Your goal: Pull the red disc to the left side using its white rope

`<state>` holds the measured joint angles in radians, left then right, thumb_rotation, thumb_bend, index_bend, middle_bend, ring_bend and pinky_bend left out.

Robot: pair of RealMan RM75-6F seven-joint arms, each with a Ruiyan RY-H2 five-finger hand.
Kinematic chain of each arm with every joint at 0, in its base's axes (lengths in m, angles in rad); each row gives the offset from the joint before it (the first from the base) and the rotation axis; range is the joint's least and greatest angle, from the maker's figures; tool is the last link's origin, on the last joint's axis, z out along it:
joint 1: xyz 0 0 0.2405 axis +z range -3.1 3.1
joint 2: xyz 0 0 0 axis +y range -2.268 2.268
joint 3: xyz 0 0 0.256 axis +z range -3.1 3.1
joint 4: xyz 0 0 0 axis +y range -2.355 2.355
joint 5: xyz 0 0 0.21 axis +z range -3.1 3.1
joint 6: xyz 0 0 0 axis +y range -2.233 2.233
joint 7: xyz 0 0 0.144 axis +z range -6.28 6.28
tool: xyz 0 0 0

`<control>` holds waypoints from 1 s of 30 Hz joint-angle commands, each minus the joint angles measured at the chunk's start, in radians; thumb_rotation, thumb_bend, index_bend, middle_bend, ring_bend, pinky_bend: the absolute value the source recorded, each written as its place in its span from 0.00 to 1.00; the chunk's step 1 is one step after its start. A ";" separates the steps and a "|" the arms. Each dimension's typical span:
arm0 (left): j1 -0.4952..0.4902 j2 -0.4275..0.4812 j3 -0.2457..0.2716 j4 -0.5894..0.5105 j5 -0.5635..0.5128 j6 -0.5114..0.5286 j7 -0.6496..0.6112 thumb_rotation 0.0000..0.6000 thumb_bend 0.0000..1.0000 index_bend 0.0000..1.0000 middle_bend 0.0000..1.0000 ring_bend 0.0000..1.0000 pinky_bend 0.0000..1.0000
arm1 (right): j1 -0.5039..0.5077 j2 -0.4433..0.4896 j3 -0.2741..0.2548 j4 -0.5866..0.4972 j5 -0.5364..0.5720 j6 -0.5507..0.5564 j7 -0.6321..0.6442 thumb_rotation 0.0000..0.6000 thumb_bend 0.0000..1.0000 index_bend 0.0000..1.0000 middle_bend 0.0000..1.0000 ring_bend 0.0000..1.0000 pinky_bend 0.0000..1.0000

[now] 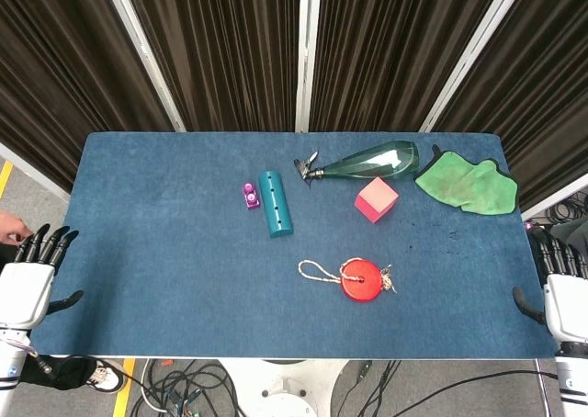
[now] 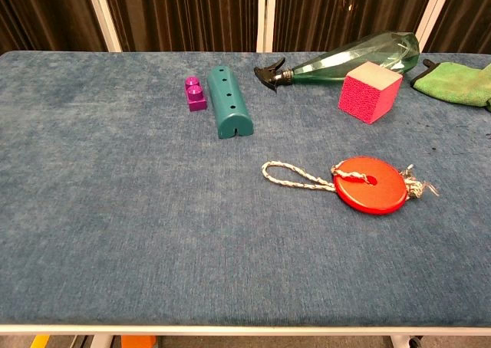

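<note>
A red disc lies flat on the blue table, right of centre and near the front. Its white rope runs out to the left in a loop, with a knotted end on the disc's right. My left hand hangs off the table's left edge, fingers spread and holding nothing. Beyond the right edge my right hand is likewise open with nothing in it. Both hands are far from the rope. The chest view shows neither hand.
Behind the disc stand a pink cube, a teal half-cylinder block and a small purple brick. A green spray bottle lies on its side, with a green cloth at the back right.
</note>
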<state>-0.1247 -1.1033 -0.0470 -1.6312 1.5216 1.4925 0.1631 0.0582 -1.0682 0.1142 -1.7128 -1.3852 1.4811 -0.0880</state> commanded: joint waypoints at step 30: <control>-0.482 -0.320 -0.044 0.009 0.166 -0.547 -0.058 1.00 0.04 0.13 0.09 0.00 0.13 | -0.021 0.029 0.017 0.050 0.046 0.004 0.079 1.00 0.21 0.00 0.00 0.00 0.00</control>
<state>-0.5417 -1.3562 -0.0696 -1.6633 1.6846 1.0081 0.1353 0.0384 -1.0409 0.1300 -1.6660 -1.3418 1.4852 -0.0126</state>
